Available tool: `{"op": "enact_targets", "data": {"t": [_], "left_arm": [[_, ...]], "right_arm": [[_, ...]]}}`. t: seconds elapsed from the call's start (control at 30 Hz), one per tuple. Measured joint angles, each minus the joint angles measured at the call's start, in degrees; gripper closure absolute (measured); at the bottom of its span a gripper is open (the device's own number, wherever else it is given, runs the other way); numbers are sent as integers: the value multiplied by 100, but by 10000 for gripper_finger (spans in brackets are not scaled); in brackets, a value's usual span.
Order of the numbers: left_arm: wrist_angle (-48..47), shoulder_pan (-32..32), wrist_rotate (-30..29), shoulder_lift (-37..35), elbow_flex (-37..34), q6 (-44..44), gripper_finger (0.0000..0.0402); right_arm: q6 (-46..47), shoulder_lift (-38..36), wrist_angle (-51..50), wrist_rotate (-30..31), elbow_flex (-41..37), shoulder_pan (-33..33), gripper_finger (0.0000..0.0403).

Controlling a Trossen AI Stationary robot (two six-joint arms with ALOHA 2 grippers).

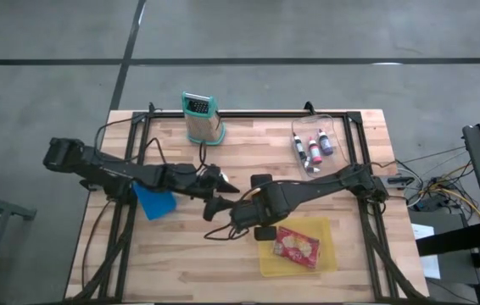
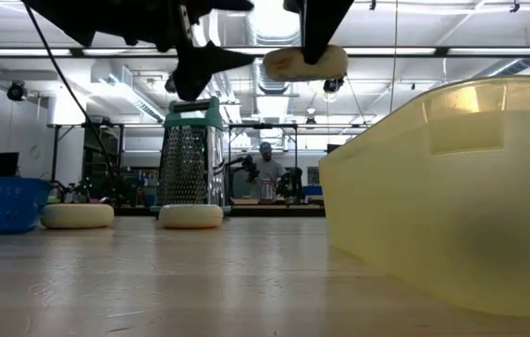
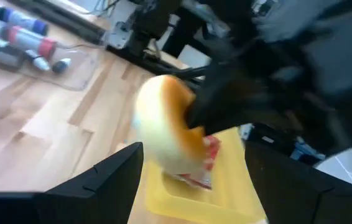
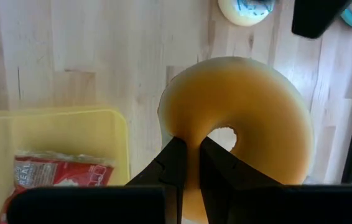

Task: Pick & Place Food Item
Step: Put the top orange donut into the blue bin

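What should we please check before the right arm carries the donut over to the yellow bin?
1. Right tool shut on the donut, pinching its ring: ok.
2. Donut lifted off the table: ok.
3. Donut already above the yellow bin: not ok, it hangs beside the bin's edge.
4. Free room in the bin next to the red packet: ok.
5. Left tool out of the path: cannot tell, it is open close beside the donut.

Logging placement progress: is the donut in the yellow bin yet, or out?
Out. The right gripper holds the donut in the air beside the yellow bin.
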Motion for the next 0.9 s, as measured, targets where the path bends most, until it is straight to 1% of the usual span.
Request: {"op": "enact_targets", "data": {"t": [0.17,0.27,0.4,0.5,0.57,0.9], "left_arm": [[-9,294,3,175,0,-19,115],[-10,488,112,282,0,-53,115],[185,699,557,385,0,-114,115],[538,780,967,495,2,-131,115],[750,799,1127,575,2,-137,115],[934,800,1226,922,12,-192,115]], "right_arm": [[1,0,10,0,0,0,374],[0,0,24,2,-2,0,374],[-2,0,45,0,0,0,374],[-104,0,88,1,0,0,374],[-184,0,143,0,0,0,374],[-243,-2,190,-2,-1,0,374]]}}
